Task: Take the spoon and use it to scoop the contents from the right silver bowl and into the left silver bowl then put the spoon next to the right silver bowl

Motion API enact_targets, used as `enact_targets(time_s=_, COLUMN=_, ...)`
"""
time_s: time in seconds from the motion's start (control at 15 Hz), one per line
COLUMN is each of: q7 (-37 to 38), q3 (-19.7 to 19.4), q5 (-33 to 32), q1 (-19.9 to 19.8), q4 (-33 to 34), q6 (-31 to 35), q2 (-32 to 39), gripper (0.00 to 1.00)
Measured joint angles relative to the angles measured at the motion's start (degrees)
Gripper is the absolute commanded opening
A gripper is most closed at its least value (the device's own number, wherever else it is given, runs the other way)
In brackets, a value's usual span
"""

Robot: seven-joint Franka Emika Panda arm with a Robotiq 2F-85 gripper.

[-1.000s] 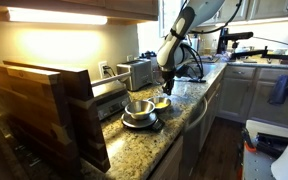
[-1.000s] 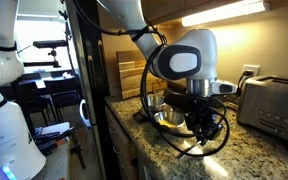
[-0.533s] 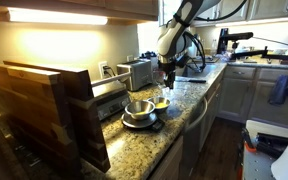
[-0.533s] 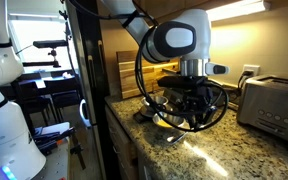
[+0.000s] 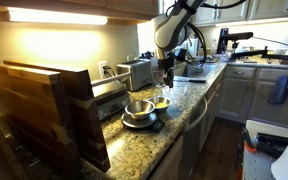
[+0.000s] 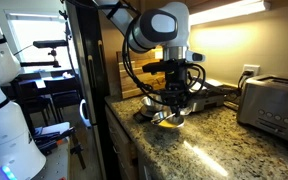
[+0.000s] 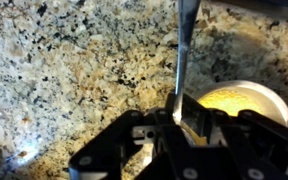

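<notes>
My gripper (image 7: 181,118) is shut on a thin metal spoon (image 7: 183,50), whose handle runs straight away from the fingers across the speckled granite. The right silver bowl (image 7: 240,100), small and shallow, holds yellow contents and lies just right of the fingers. In both exterior views the gripper (image 5: 165,72) (image 6: 174,92) hangs a little above this small bowl (image 5: 162,103) (image 6: 168,121). The left silver bowl (image 5: 139,107), larger and deeper, stands beside it on a dark base. The spoon's scoop end is not clear in any view.
A toaster (image 5: 136,72) (image 6: 272,100) stands at the back of the granite counter (image 7: 74,70). Tall wooden boards (image 5: 44,110) fill the near end. Black cables loop around the wrist (image 6: 149,75). The counter's front edge drops to cabinets (image 5: 234,95).
The gripper, still shut on the spoon, has risen from beside the small bowl and swung over it. Both bowls have stayed put.
</notes>
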Motion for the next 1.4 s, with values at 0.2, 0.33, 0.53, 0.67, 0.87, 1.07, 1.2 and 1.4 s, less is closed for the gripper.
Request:
enact_targets(time_s=0.2, q7=0.0, q3=0.7, q5=-1.8, q1=1.5, q4=-1.2, q6=-2.1, q2=-0.4, gripper=0.05)
enact_targets(time_s=0.33, q7=0.1, q3=1.2, q5=-2.9, q1=2.2, q4=-1.6, q6=-3.2, q2=-0.2, gripper=0.11)
enact_targets(time_s=0.53, q7=0.0, q3=1.3, q5=-2.8, q1=2.4, q4=-1.3, q6=-3.2, q2=0.3, gripper=0.11)
enact_targets(time_s=0.67, q7=0.0, q3=1.3, q5=-2.8, q1=2.4, q4=-1.2, q6=-3.2, q2=0.4, gripper=0.11)
enact_targets(time_s=0.87, q7=0.0, q3=1.3, q5=-2.8, q1=2.4, q4=-1.2, q6=-3.2, q2=0.4, gripper=0.04)
enact_targets(time_s=1.07, q7=0.0, q3=1.3, q5=-2.7, q1=2.4, q4=-1.2, q6=-3.1, q2=0.7, gripper=0.04)
enact_targets(time_s=1.2, q7=0.0, q3=1.4, q5=-2.9, q1=2.5, q4=-0.8, q6=-3.1, q2=1.3, gripper=0.04)
enact_targets(time_s=1.4, q7=0.1, q3=1.9, q5=-3.6, q1=3.0, q4=0.7, q6=-3.3, q2=3.5, gripper=0.03)
